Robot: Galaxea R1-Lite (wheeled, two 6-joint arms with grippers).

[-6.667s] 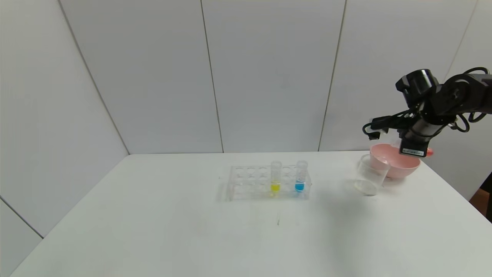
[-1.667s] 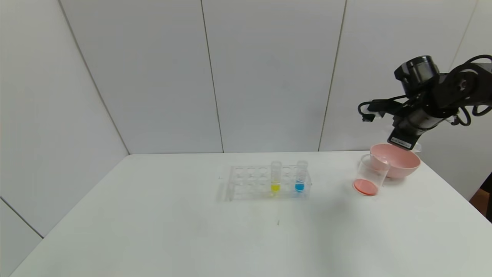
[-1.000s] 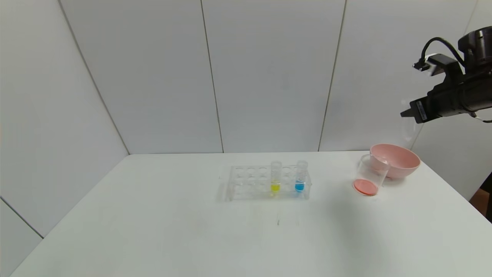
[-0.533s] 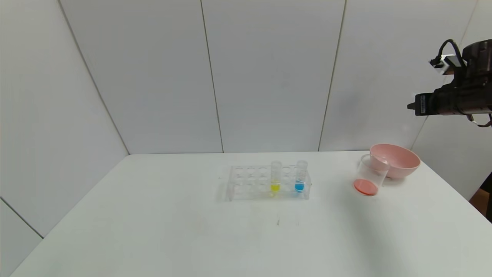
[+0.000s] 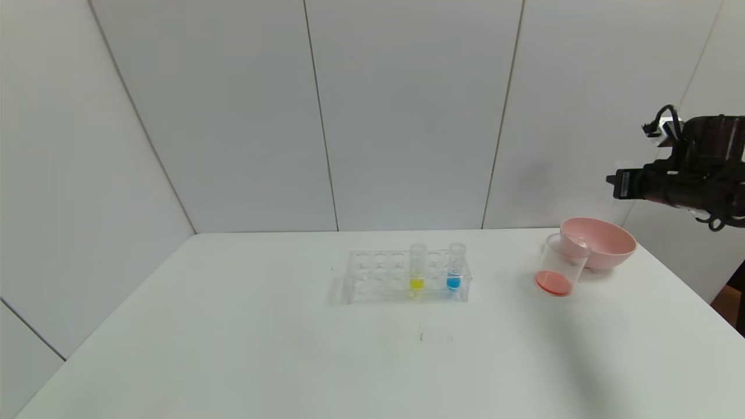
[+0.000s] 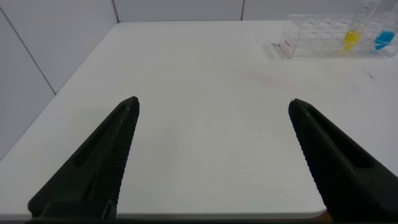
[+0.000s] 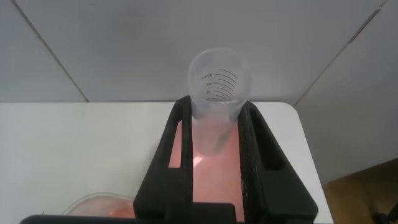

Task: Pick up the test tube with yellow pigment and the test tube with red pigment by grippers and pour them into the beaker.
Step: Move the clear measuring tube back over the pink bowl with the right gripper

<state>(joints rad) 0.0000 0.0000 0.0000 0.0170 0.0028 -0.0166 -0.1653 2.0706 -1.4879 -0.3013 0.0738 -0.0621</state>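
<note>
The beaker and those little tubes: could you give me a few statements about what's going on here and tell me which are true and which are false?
1. The beaker has orange-red liquid at its bottom. True.
2. The test tube with yellow pigment is held by a gripper. False: it stands in the clear rack, beside the blue tube.
3. The right gripper is clamped on an emptied clear tube. True.
4. The left gripper is closed. False: its jaws stand wide apart over bare table.
5. The pink bowl sits right behind the beaker. True.
</note>
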